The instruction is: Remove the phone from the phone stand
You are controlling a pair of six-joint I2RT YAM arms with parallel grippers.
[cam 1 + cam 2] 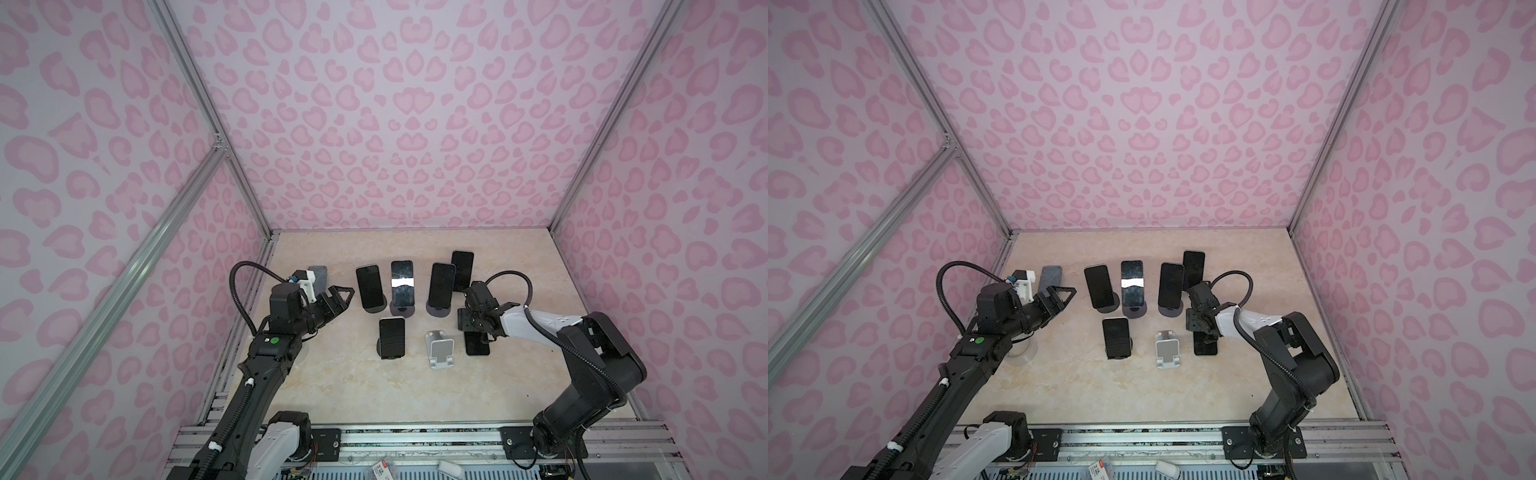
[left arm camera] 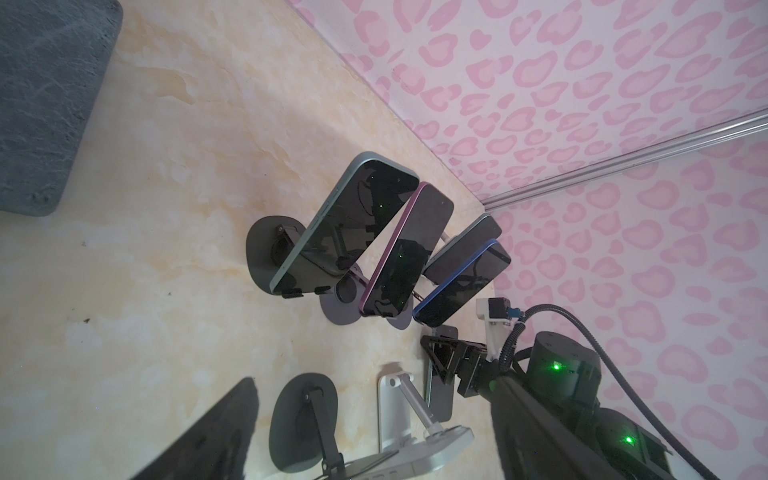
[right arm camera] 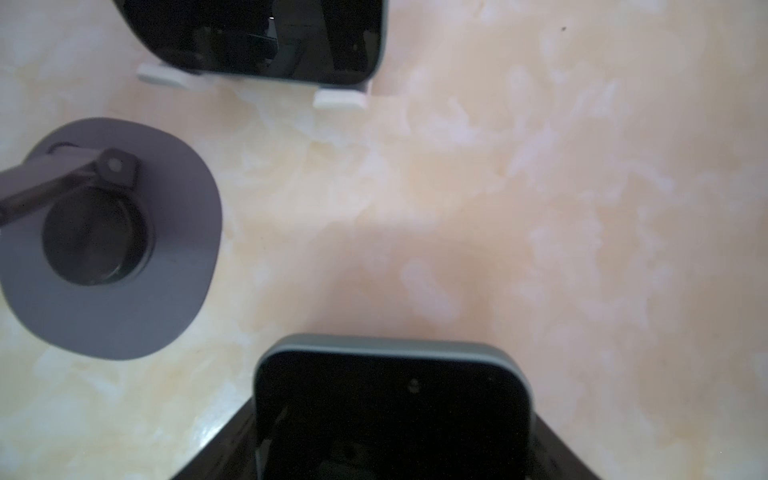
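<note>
Phone (image 1: 478,348) lies on marbled tabletop (image 1: 374,386) between pink walls (image 1: 415,124).

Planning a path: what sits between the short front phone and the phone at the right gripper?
An empty white stand, shown in both top views.

Dark phone (image 1: 478,349) lying screen-up just right of bare white stand (image 1: 440,348).

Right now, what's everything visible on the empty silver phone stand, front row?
The silver stand is pale and metal-looking: flat base, hinged arm, tilted back plate with two small lips. It holds no phone. It stands on the table between a propped phone and a flat phone; nothing touches it.
</note>
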